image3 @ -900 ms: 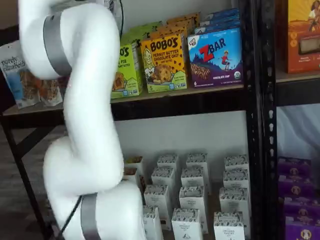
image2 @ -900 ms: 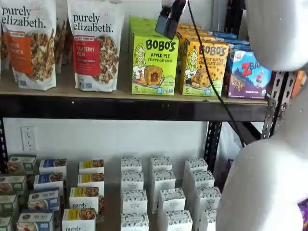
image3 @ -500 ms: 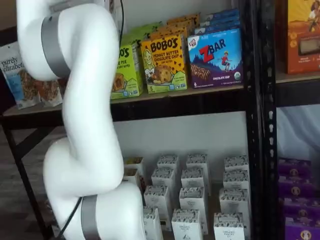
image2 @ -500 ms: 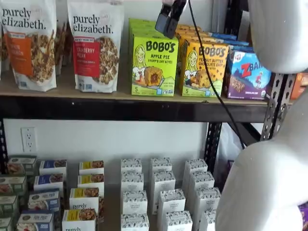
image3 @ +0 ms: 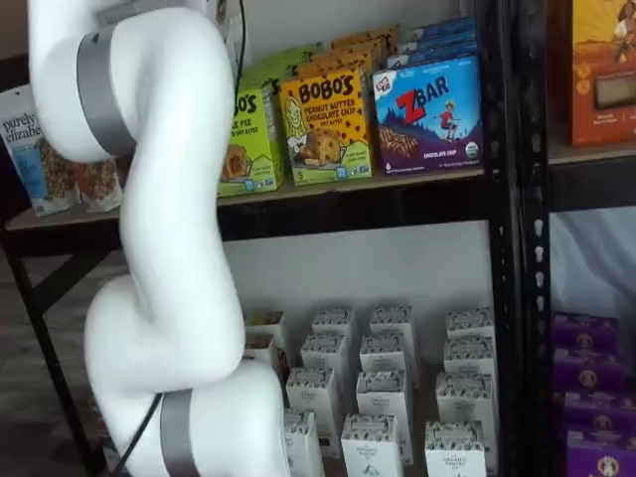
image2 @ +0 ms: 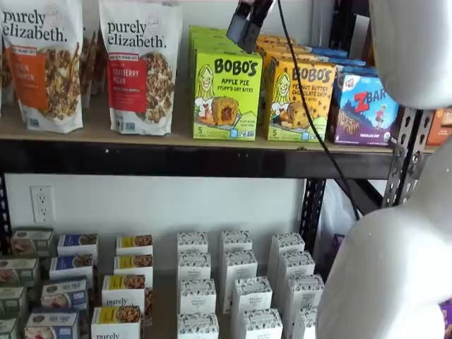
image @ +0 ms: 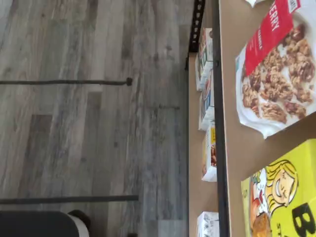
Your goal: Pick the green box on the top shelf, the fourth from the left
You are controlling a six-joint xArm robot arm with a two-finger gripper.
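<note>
The green box [image2: 226,95] is a lime Bobo's Apple Pie carton standing upright on the top shelf [image2: 176,138], at the front of a row of the same cartons. My gripper [image2: 245,35] hangs from the top edge of a shelf view, its black fingers in front of the box's upper right corner, open and holding nothing. In a shelf view my white arm covers the left part of the green box [image3: 250,139] and hides the gripper. The wrist view shows a corner of the green box [image: 284,197] with the cartoon girl, on the tan shelf board [image: 242,148].
Purely Elizabeth granola bags [image2: 138,67] stand left of the green box. A yellow-orange Bobo's box [image2: 300,99] and a blue ZBar box [image2: 364,109] stand to its right. Small cartons [image2: 233,282] fill the lower shelf. My arm's white links [image2: 395,233] stand at the right.
The gripper has risen slightly toward the view's top edge, still in front of the green box's upper corner. The arm's links have shifted a little. The boxes have not moved.
</note>
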